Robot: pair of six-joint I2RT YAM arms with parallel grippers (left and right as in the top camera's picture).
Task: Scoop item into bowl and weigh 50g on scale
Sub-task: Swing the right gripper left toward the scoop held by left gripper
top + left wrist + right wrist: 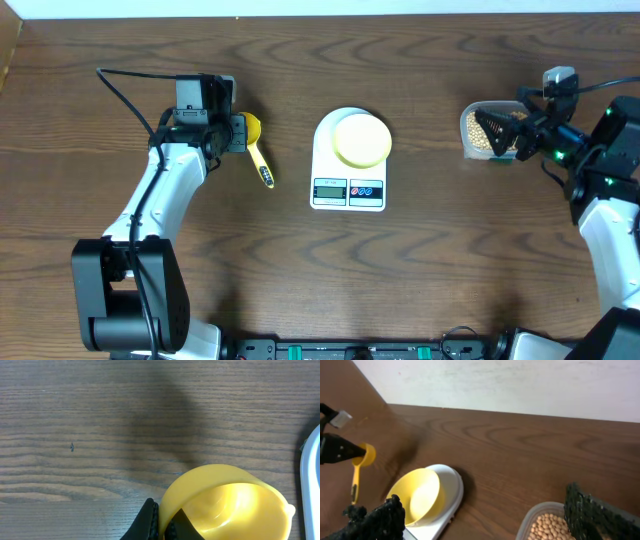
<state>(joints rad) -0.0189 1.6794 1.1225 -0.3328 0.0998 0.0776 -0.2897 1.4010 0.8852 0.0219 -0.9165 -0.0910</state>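
Note:
A bright yellow scoop (258, 150) is held above the table at the left, handle pointing toward the front. My left gripper (236, 133) is shut on the rim of its cup (230, 505), one finger (150, 522) outside and one inside. The pale-yellow bowl (361, 139) sits empty on the white scale (347, 190) at the centre. Tan beans (550, 527) fill a clear container (478, 130) at the right. My right gripper (503, 135) hangs open over that container, its fingers (595, 512) spread wide with nothing between them.
The scale's edge (312, 485) shows at the right of the left wrist view, close to the scoop. Bare wood lies between the scale and the container. The table's far edge meets a pale wall (520, 380).

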